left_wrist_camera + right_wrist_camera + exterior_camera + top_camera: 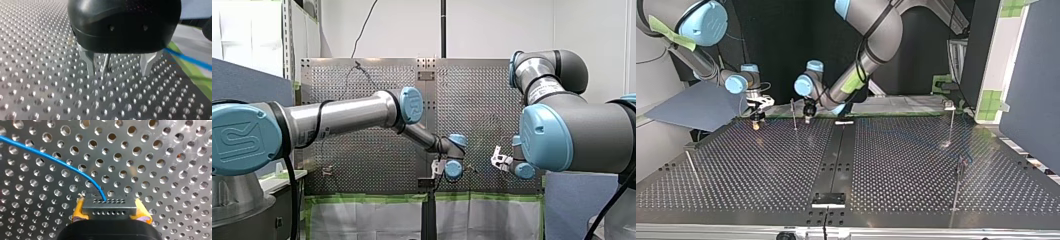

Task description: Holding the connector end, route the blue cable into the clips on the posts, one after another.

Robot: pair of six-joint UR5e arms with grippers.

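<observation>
Two yellow pads (78,209) on my right gripper (110,208) clamp the connector (108,210), blue cable (50,157) running ahead, while my left gripper (119,67) hangs spread above the table (50,95).

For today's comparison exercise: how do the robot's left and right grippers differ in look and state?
The left gripper has bare metal fingers; the right gripper has yellow pads. The left is open and empty; the right is shut on the grey connector of the blue cable. Both are over the perforated table.
</observation>
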